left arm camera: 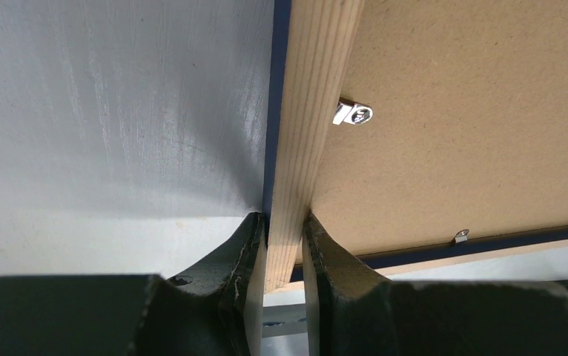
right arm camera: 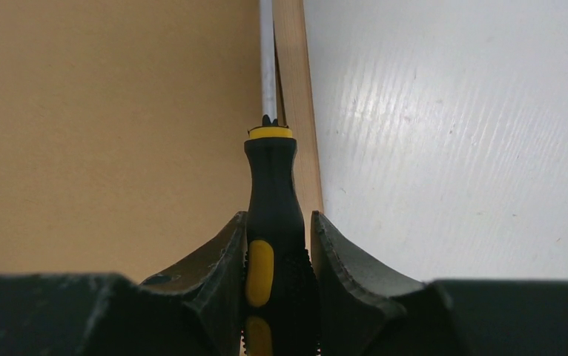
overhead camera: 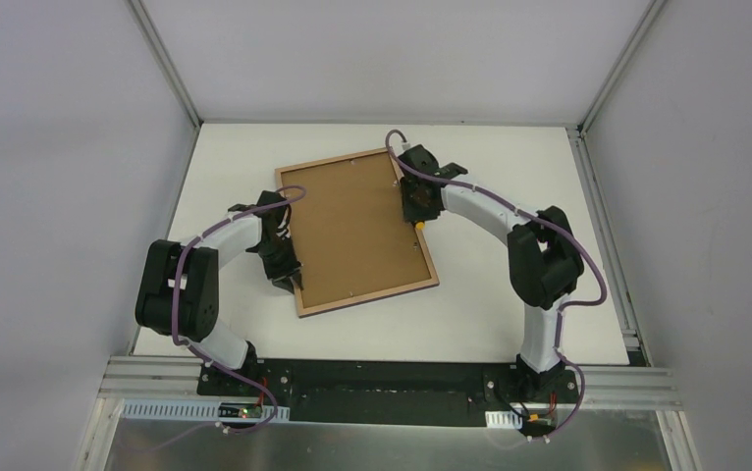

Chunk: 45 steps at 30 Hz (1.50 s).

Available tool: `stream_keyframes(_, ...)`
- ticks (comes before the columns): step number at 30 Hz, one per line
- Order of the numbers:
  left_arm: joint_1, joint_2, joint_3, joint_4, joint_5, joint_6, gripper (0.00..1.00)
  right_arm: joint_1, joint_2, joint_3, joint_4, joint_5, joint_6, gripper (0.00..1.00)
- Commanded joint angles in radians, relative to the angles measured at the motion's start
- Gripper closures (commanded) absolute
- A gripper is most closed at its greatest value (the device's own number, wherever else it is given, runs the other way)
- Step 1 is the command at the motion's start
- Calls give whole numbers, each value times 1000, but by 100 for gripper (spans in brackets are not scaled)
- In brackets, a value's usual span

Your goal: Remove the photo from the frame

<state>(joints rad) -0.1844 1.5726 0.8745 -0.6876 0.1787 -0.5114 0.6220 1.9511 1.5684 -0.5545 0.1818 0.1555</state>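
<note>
Prying seems barely begun: left gripper (left arm camera: 285, 226) clamps the thin blue wood-rimmed frame (left arm camera: 307, 111), right gripper (right arm camera: 277, 222) clenches a black-and-yellow screwdriver (right arm camera: 272, 193) (brown backing board (left arm camera: 474, 111) not yet out).

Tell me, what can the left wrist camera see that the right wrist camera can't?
Only left wrist: a metal clip on the brown board, and the left hand pinching the frame, whose blue edge shows. Only right wrist: a black-and-yellow screwdriver in the right hand. Both: the board, the frame's wooden rim and the white table.
</note>
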Motion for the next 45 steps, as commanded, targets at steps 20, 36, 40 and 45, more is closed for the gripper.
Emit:
stream_keyframes(20,-5,26,13,-54,53,11,90,-13,21,-14,44,-75,-7,100)
stream_keyframes(36,217,128,439,-76,10,29,36,-22,21,9,7,-104,24,100)
stream_keyframes(40,218,261,561,-44,2,75,33,-22,23,7,-1,-118,28,100)
stream_keyframes(45,219,381,660,-36,-10,94,37,-22,34,21,-8,-117,27,100)
